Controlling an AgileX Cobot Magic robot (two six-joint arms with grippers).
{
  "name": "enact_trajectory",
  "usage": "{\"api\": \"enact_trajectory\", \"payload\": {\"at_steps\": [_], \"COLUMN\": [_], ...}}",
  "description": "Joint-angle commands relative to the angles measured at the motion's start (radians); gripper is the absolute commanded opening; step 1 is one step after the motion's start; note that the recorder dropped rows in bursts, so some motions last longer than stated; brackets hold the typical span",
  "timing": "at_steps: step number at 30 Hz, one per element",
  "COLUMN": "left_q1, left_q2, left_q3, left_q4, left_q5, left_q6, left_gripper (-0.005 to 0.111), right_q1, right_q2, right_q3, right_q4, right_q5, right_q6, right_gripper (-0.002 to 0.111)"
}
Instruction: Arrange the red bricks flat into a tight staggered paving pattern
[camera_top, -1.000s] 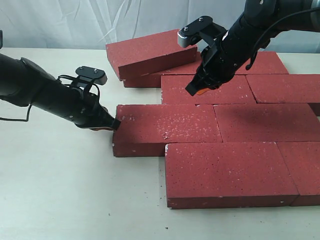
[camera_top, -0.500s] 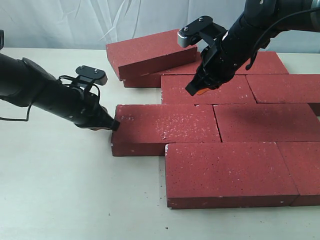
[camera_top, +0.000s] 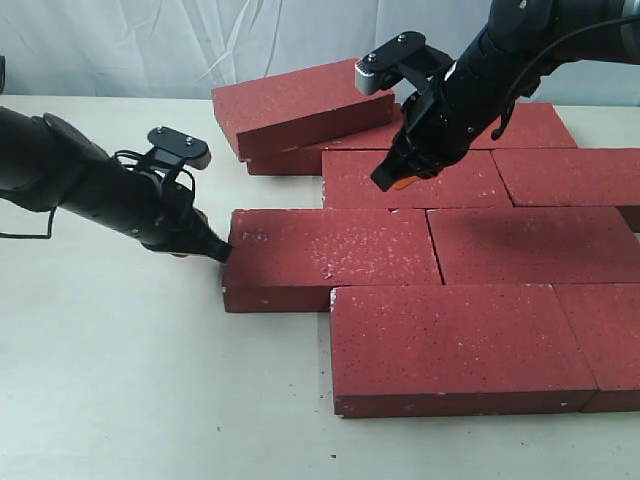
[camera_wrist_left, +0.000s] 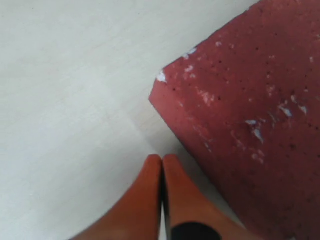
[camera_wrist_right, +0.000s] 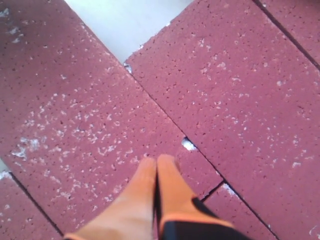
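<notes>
Several red bricks lie flat in staggered rows on the table, among them a middle-row brick (camera_top: 330, 258) and a front brick (camera_top: 450, 345). My left gripper (camera_top: 223, 253) is shut and empty, low on the table at that middle brick's left end. In the left wrist view its tips (camera_wrist_left: 162, 159) sit just beside the brick's corner (camera_wrist_left: 240, 115); whether they touch it I cannot tell. My right gripper (camera_top: 393, 183) is shut, empty, and points down at a back-row brick (camera_top: 450, 185). Its tips (camera_wrist_right: 157, 161) are well above the brick surface (camera_wrist_right: 90, 115).
One brick (camera_top: 290, 105) at the back left leans tilted on another brick (camera_top: 300, 160) beneath it. More flat bricks fill the right side (camera_top: 570, 175). Bare pale table (camera_top: 120, 380) lies left and in front. A white curtain hangs behind.
My left arm has shifted slightly back to the left along the table. The right arm and the bricks look unmoved.
</notes>
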Motion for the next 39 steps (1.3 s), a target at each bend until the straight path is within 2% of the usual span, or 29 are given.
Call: {"api": "enact_trajectory", "payload": {"at_steps": [1, 5, 11, 14, 16, 20, 25, 27, 31, 39], "left_q1": [0.047, 0.098, 0.098, 0.098, 0.098, 0.098, 0.098, 0.098, 0.098, 0.098], "left_q2": [-0.077, -0.128, -0.132, -0.115, -0.097, -0.069, -0.040, -0.024, 0.011, 0.075], "left_q3": [-0.002, -0.002, -0.007, -0.032, -0.063, -0.130, -0.199, -0.227, -0.277, -0.348], "left_q4": [0.039, 0.050, -0.050, -0.041, -0.041, -0.041, -0.041, -0.041, -0.045, -0.056], "left_q5": [0.053, 0.046, -0.297, -0.358, -0.367, -0.353, -0.331, -0.324, -0.297, -0.221], "left_q6": [-0.006, -0.027, -0.027, -0.027, -0.027, -0.027, -0.025, -0.025, -0.025, -0.025], "left_gripper": [0.000, 0.000, 0.000, 0.000, 0.000, 0.000, 0.000, 0.000, 0.000, 0.000], "right_q1": [-0.007, -0.007, -0.007, -0.007, -0.015, -0.063, -0.141, -0.161, -0.178, -0.184], "right_q2": [-0.004, -0.004, -0.004, -0.004, 0.001, 0.048, 0.178, 0.231, 0.324, 0.470], "right_q3": [0.003, 0.003, 0.003, -0.004, -0.025, -0.135, -0.405, -0.499, -0.628, -0.768], "right_q4": [0.012, 0.017, 0.017, 0.015, 0.015, 0.015, 0.023, 0.021, 0.003, -0.007], "right_q5": [-0.042, -0.163, -0.541, -0.726, -0.777, -0.673, -0.338, -0.254, -0.242, -0.267], "right_q6": [-0.004, -0.008, -0.008, -0.008, -0.008, -0.008, 0.035, 0.051, 0.113, 0.132], "right_gripper": [-0.001, -0.001, -0.001, -0.001, -0.001, -0.001, -0.001, -0.001, -0.001, -0.001]}}
